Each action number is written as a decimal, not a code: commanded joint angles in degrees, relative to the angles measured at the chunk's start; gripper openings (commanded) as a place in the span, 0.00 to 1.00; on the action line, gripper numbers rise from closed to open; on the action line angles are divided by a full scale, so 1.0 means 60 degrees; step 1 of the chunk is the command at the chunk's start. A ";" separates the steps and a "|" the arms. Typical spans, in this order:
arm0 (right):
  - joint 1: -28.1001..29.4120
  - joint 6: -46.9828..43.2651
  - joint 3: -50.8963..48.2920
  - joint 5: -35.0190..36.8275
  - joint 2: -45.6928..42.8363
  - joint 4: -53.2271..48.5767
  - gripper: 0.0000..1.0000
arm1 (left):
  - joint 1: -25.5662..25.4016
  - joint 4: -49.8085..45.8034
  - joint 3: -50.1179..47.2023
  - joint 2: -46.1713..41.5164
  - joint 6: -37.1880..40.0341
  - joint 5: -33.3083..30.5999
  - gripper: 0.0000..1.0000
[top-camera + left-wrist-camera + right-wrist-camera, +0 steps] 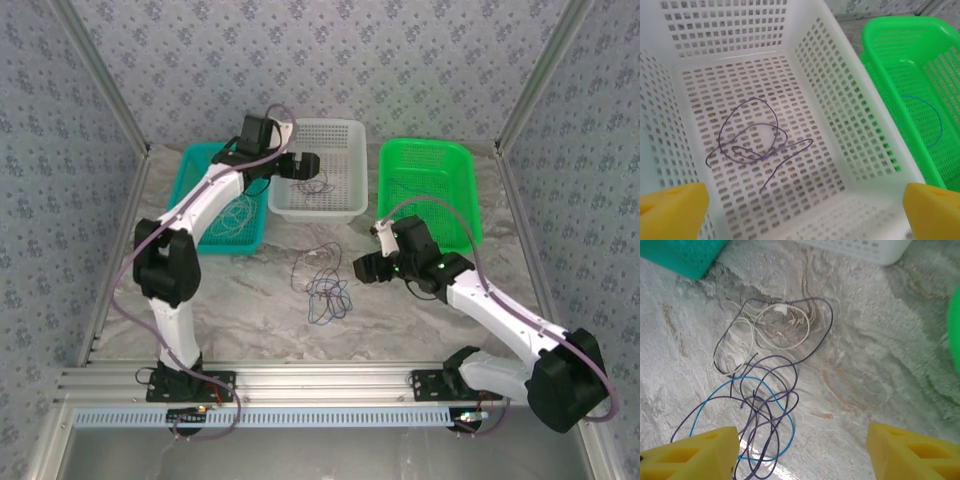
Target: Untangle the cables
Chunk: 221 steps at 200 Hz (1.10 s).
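The left gripper (802, 212) stood with its fingers wide apart and nothing between them, low in the wrist frame, over the white basket (840, 125). A purple cable (752, 140) lay loose and looped on the basket floor, left of centre, clear of both fingers. To the right sat the green basket (880, 60) with a blue cable (932, 120) curved on its floor.

The right gripper (802, 455) was also apart and empty, hanging over the tangle (760, 405) on the table (865, 340). From above, that tangle (322, 285) lay mid-frame, just left of the right gripper (368, 268) and below the white basket (345, 130). The teal basket (195, 160), upper left, held pale loops.

The step in hand looked like picking the next strand. In the wrist view, purple and blue strands crossed thickly at lower left, so a pinch there would likely drag several at once. The white cable (790, 345) at upper centre lay at the heap's edge with few crossings. It seemed the better choice: close on one bare stretch of it, then lift slowly and watch whether purple loops rise with it.
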 commanded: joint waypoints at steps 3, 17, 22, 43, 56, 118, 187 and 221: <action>0.0453 0.0772 0.0314 -0.0011 0.0663 -0.0115 0.69 | -0.0662 0.1032 -0.1580 -0.1723 0.0202 -0.1011 0.99; 0.0766 0.1141 0.0393 0.0078 0.1109 -0.0057 0.67 | -0.0896 0.1728 -0.2842 -0.2557 0.0042 -0.1451 1.00; 0.0890 0.1274 0.0421 0.0098 0.1278 0.0001 0.66 | -0.0943 0.1984 -0.3323 -0.2826 -0.0045 -0.1518 1.00; 0.1344 0.1531 0.0737 0.0106 0.2124 0.0016 0.64 | -0.0938 0.2793 -0.5025 -0.3925 -0.0502 -0.1675 0.99; 0.1519 0.1660 0.0988 0.0182 0.2734 -0.0060 0.63 | -0.0936 0.3128 -0.5925 -0.4478 -0.0713 -0.1657 1.00; 0.1472 0.2627 0.1422 0.0029 0.3560 -0.0503 0.58 | -0.1087 0.3128 -0.8092 -0.6086 -0.1126 -0.1753 0.99; 0.1496 0.2934 0.2115 -0.0354 0.4396 -0.1310 0.55 | -0.1461 0.3220 -0.8388 -0.6179 -0.1308 -0.2001 0.99; 0.1472 0.3152 0.1990 -0.0273 0.4281 -0.1569 0.52 | -0.1510 0.3249 -0.8521 -0.6310 -0.1338 -0.2046 1.00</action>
